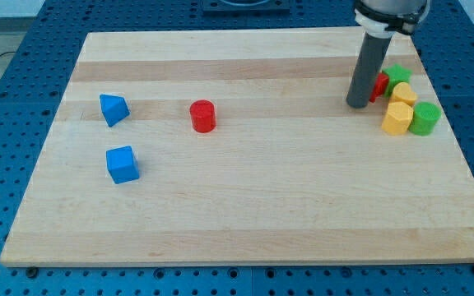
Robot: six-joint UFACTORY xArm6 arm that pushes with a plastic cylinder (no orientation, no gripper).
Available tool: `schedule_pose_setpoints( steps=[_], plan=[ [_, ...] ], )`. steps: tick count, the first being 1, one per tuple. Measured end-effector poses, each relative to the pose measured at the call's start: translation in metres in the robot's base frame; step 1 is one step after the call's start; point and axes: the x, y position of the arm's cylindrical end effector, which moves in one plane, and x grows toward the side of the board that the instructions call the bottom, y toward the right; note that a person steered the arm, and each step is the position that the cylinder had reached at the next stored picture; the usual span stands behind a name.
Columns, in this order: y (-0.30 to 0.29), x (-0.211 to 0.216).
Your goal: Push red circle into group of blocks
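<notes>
Upper right of frame: my tip [357, 104], plain rod, no jaws, touching group of blocks [403, 102]. Red circle [202, 116] left of centre, well apart. Risk: off-centre push curls it away; I may scatter group.

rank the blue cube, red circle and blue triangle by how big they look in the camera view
1. blue cube, largest, though it lies nearer the view's bottom
2. blue triangle and red circle look about alike; I can't rank them.
</notes>
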Motion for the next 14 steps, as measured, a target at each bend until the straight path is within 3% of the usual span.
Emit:
schedule_pose_setpoints(
  steps=[2, 3, 4, 6, 7, 8, 10, 11, 12, 13, 14],
  plan=[
    [0.0, -0.01],
    [-0.034, 0.034],
    [-0.102, 0.059],
    [-0.293, 0.067],
    [-0.348, 0.052],
    [-0.344, 0.028],
    [-0.21, 0.031],
    [-0.184, 0.031],
    [-0.253, 0.03],
    [-0.278, 0.007],
    [-0.231, -0.001]
  ],
)
